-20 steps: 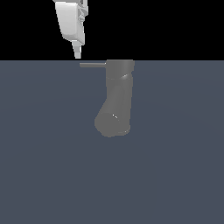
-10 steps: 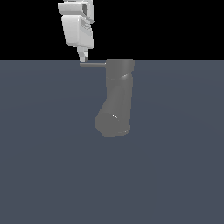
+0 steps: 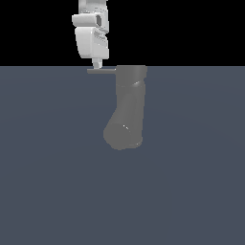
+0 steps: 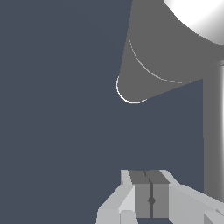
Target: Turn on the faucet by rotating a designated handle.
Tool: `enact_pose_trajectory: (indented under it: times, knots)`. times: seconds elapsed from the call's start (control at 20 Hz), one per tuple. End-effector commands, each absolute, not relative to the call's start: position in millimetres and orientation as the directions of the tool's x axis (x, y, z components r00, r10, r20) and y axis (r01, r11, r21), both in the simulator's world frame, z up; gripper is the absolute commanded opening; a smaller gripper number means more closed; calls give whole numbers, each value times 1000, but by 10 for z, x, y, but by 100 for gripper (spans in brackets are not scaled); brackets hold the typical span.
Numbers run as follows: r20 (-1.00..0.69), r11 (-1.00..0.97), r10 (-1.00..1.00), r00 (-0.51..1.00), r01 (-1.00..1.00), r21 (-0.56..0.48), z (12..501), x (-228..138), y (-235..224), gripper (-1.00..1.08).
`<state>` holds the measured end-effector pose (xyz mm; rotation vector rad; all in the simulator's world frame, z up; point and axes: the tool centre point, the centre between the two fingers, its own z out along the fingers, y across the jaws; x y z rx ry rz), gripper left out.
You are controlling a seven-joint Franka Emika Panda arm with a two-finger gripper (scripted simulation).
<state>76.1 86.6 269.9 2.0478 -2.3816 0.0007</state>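
Counter (image 3: 48, 167): flat slate-blue plane.
Faucet (image 3: 128, 105): thick matte grey column, bent rounded spout end, mid-scene.
Gripper (image 3: 96, 64): glossy white, boxy, jaws pressed together (dark seam only); lower than a second ago, tip on the rod.
Handle (image 3: 101, 71): thin straight grey rod, level, on exterior view's left.

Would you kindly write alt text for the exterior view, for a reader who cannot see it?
A white robot gripper hangs from above with its tip right at the thin grey handle, which juts sideways from the top of a thick grey faucet. The faucet stands on a flat dark blue-grey surface under a black background.
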Motion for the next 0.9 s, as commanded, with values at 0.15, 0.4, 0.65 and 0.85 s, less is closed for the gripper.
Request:
enact_pose_trajectory:
  times: [0.15,0.4,0.65,0.85]
  knots:
    - [1,151,-989,-151,-989,0,2699,708,868,-100]
    - [1,151,-989,-151,-989,0,2698,573,881,-100]
    - [1,151,-989,-151,-989,0,2698,434,895,-100]
    - [1,151,-989,-151,-989,0,2698,320,906,-100]
